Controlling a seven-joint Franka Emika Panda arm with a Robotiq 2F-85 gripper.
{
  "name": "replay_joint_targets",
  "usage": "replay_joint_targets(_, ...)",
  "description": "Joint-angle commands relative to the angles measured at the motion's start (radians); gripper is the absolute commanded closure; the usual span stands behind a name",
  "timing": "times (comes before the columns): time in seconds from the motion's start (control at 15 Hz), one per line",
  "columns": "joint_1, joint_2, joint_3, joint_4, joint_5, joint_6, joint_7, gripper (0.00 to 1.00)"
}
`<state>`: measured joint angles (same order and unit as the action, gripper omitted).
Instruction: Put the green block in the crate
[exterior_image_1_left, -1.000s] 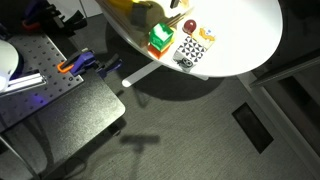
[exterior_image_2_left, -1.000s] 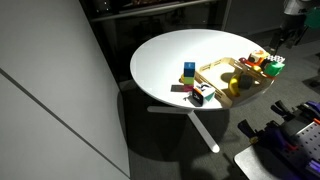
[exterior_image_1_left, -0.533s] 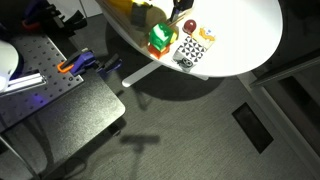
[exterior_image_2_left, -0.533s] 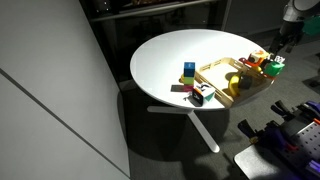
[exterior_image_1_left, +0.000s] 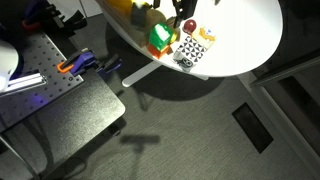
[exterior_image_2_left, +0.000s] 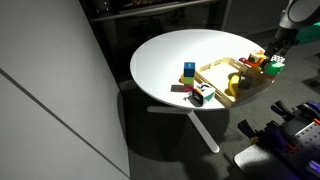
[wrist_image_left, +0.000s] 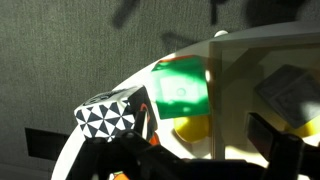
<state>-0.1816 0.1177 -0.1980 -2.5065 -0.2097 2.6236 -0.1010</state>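
Note:
The green block (exterior_image_1_left: 158, 38) sits on the white round table, close to one end of the tan crate (exterior_image_1_left: 133, 8). In an exterior view the block (exterior_image_2_left: 275, 65) is at the table's right edge, past the crate (exterior_image_2_left: 214, 70). In the wrist view the green block (wrist_image_left: 182, 85) lies just ahead of my fingers, next to the crate's rim (wrist_image_left: 214, 95). My gripper (exterior_image_2_left: 279, 42) hangs a little above the block, open and empty. It also shows in the wrist view (wrist_image_left: 205, 145) and in an exterior view (exterior_image_1_left: 180, 10).
A black-and-white patterned cube (exterior_image_1_left: 190, 52) and a red ball (exterior_image_1_left: 189, 25) lie near the green block. An orange block (exterior_image_2_left: 258, 60) is under it. A patterned cube (wrist_image_left: 108, 116) and a blue and yellow block (exterior_image_2_left: 188, 72) are on the table. The table edge is close.
My gripper has come down from the top of the picture toward the green block. The blocks and the crate have not moved.

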Motion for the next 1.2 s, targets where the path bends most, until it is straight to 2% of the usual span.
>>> replay_joint_targets(0.0, -0.009, 0.023, -0.010, -0.005, -0.016, 0.045, -0.021, 0.00)
replay_joint_targets(0.8, -0.013, 0.085, -0.029, -0.019, -0.014, 0.111, -0.049, 0.00)
replay_joint_targets(0.87, -0.012, 0.089, -0.030, -0.020, -0.015, 0.116, -0.045, 0.25)
replay_joint_targets(0.93, -0.011, 0.094, -0.030, -0.020, -0.015, 0.121, -0.045, 0.27)
replay_joint_targets(1.13, -0.007, 0.100, -0.030, -0.019, -0.017, 0.123, -0.042, 0.53)
